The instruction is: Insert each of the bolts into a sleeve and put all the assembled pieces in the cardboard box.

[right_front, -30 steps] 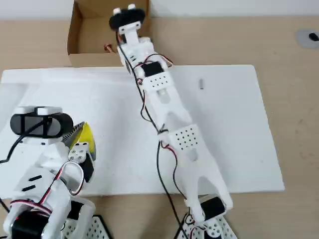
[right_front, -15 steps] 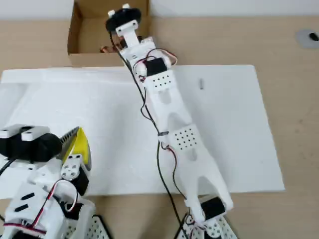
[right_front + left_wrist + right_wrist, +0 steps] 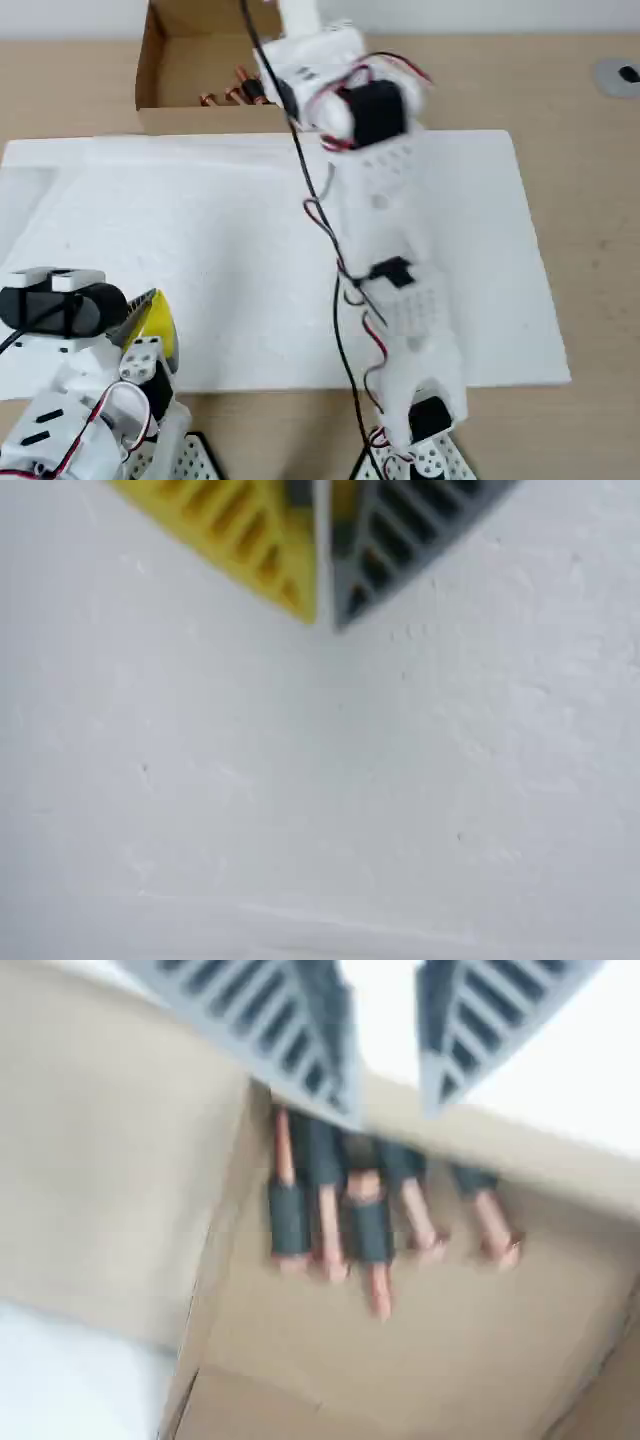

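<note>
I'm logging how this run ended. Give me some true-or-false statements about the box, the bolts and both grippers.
1. Copper bolts in dark sleeves lie inside the brown cardboard box. True.
2. The right gripper is shut on a sleeve. False: it is open and empty, above the pieces in the box.
3. The left gripper is shut. True.
4. The left gripper hangs over the box. False: it is over the white foam board, far from the box.
</note>
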Motion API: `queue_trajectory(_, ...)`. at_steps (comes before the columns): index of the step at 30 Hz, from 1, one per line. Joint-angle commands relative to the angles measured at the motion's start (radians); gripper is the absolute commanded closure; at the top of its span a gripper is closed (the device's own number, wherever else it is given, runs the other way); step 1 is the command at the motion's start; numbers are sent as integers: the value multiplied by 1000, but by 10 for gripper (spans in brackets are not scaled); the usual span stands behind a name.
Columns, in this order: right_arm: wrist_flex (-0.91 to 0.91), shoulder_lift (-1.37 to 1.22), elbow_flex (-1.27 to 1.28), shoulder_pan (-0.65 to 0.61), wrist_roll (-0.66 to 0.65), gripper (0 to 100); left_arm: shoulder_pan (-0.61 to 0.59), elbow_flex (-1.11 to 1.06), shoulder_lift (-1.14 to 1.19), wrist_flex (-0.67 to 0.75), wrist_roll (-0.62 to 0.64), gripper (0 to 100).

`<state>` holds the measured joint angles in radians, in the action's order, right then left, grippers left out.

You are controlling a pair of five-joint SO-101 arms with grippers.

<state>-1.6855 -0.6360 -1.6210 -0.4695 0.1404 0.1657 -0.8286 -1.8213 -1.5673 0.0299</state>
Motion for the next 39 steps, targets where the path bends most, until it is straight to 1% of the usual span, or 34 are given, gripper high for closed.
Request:
queue_trajectory(1, -104, 229, -33, -24, 12, 989, -14, 40, -7, -2, 6, 991)
queue_trajectory(5, -106, 414, 24, 5, 8, 989, -12, 34, -7, 2, 3, 991)
queue_trajectory(8, -107, 575, 211, 38, 8, 989, -12, 25, -7, 12, -2, 991)
queue_trajectory(11, -107, 806, 529, 41, 8, 989, -12, -14, -5, 40, -2, 991)
queue_trajectory(16, -92, 1253, 1256, 42, 5, 988, -14, -189, -4, 106, -2, 991)
queue_trajectory(17, -66, 1333, 1399, 44, 5, 988, -14, -241, -4, 107, -2, 991)
queue_trajectory(19, 46, 1478, 1672, 74, 5, 988, -14, -304, -4, 127, -2, 991)
queue_trajectory(23, 362, 1727, 2166, 206, 5, 988, -28, -313, -4, 137, -2, 991)
queue_trajectory(26, 580, 1894, 2506, 277, 3, 988, -58, -334, -4, 137, 5, 991)
queue_trajectory(28, 690, 2003, 2687, 321, -51, 988, -75, -376, -4, 137, 5, 991)
queue_trajectory(30, 783, 2112, 2841, 348, -149, 988, -95, -423, -4, 137, 5, 991)
queue_trajectory(32, 822, 2224, 2961, 355, -232, 988, -114, -471, -4, 141, 5, 991)
queue_trajectory(34, 819, 2345, 3062, 354, -273, 988, -141, -517, -4, 161, 0, 991)
queue_trajectory(37, 784, 2529, 3194, 348, -279, 988, -206, -597, -4, 195, -2, 991)
queue_trajectory(39, 747, 2571, 3244, 348, -282, 988, -226, -652, -4, 226, -2, 991)
